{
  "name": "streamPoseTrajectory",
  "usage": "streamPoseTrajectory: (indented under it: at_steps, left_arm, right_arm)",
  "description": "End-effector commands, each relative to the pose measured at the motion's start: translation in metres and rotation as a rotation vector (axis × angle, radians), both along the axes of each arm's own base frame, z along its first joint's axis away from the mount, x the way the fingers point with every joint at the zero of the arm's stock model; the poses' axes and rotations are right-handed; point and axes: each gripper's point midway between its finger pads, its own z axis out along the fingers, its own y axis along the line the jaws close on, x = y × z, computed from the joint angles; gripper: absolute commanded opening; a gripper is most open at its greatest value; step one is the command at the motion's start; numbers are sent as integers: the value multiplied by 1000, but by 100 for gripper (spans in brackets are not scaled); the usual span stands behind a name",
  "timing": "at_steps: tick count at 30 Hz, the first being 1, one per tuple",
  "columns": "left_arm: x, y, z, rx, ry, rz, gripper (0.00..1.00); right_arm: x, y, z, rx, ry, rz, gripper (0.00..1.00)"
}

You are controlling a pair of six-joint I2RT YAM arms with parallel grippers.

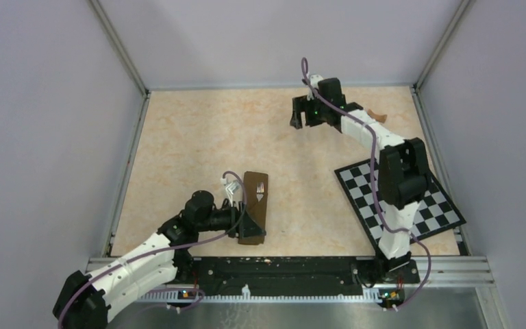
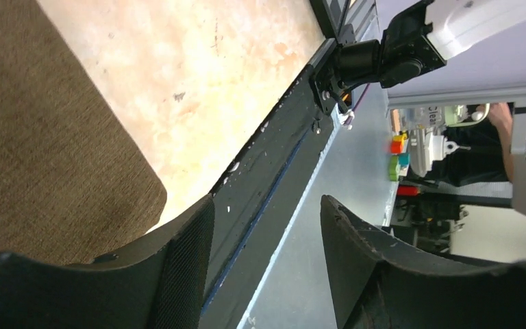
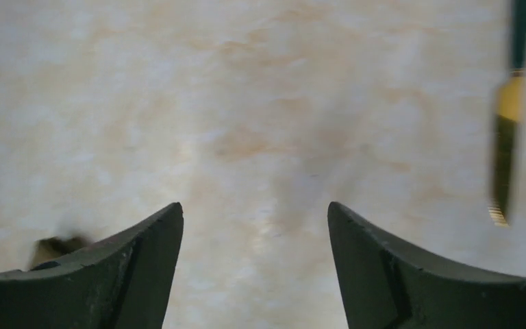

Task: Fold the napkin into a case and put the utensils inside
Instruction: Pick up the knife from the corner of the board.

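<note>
Left gripper (image 2: 267,205) open, nothing between the jaws; folded case (image 2: 41,137) lies just outside one finger, fork (image 1: 260,186) showing at the case's far end, black rail (image 2: 274,164) crossing the gap below. Right gripper (image 3: 255,209) open over bare table (image 3: 246,103); knife (image 3: 508,130) off to the right of its jaws, apart, blurred. Checkerboard (image 1: 438,205) well behind the right jaws, near that arm's base.

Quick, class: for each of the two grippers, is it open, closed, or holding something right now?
Left gripper: open, holding nothing.
Right gripper: open, holding nothing.
</note>
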Motion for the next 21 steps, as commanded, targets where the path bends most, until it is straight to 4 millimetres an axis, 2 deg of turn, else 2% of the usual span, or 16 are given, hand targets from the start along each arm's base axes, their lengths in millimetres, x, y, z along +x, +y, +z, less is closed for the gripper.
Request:
streamPoseTrajectory:
  at_steps: [1,3,6,7,11,16,21]
  left_arm:
    - [13,-9,39,-46,-178,-41,64]
    - [16,-10,44,-40,-200,-39,64]
    - [18,-10,41,-31,-196,-36,65]
    - [17,-10,40,-33,-187,-39,65]
    - [15,-12,38,-53,-166,-44,65]
    - [16,-12,39,-57,-170,-37,65]
    - [18,-12,42,-53,-175,-26,66]
  right_arm:
    - [67,-86,-37,-446,-43,-229,78]
    - [92,-100,-43,-498,-40,-260,79]
    - [124,-107,-50,-510,-43,-272,79]
    - [137,-110,-44,-505,-64,-278,80]
    - [166,-119,-69,-527,-41,-292,79]
    - [181,-118,-78,-487,-58,-271,78]
    - [187,-125,-95,-456,-36,-265,78]
